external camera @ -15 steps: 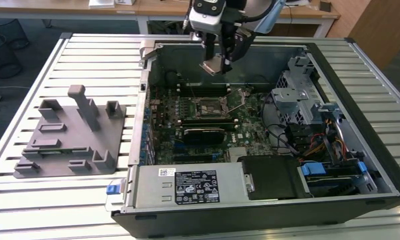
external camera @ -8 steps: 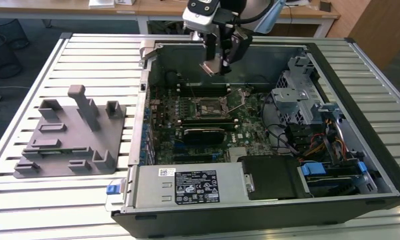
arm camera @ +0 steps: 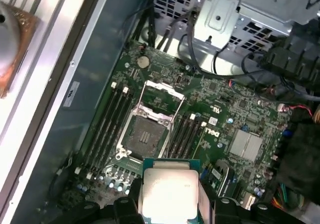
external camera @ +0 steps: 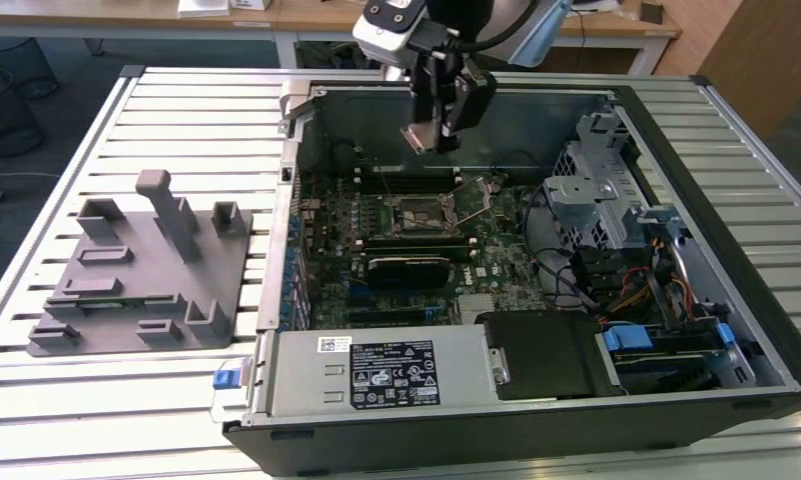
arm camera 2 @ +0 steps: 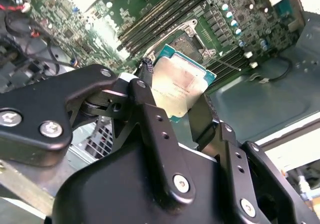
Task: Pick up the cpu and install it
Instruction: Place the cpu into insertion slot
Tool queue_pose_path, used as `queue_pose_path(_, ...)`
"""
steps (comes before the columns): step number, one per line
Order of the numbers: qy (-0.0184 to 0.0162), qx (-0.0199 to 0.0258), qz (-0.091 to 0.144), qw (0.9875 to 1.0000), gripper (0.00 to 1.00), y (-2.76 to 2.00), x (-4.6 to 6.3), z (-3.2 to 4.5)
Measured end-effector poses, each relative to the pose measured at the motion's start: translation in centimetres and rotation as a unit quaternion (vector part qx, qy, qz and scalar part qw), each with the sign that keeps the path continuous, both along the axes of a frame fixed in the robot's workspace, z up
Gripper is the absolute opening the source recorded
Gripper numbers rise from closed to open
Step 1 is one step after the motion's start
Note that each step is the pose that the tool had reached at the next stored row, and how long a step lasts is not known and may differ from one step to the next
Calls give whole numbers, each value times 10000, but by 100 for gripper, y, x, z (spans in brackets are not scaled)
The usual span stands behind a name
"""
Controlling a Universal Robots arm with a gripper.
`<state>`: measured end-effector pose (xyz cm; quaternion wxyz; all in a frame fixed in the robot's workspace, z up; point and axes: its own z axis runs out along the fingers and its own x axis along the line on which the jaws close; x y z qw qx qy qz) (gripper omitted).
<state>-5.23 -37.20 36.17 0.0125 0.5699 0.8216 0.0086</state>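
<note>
My gripper is shut on the cpu, a small square chip with a shiny silver top, and holds it in the air over the rear part of the open computer case. In both wrist views the cpu sits between the black fingers, pinched by two opposite edges. The silver-framed socket lies on the green motherboard below and a little ahead of the chip, with its metal load plate swung up. The socket looks bare inside.
The case lies on its side on a slatted metal table. Memory slots flank the socket. A drive cage and cables fill the exterior view's right side. A grey parts fixture stands on the exterior view's left.
</note>
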Motion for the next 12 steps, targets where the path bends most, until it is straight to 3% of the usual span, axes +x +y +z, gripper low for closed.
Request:
queue_pose_path(7, 0, 0, -397, 9992, 53, 18, 0, -29)
queue_pose_path(12, 0, 0, -788, 9969, 53, 21, 0, -56)
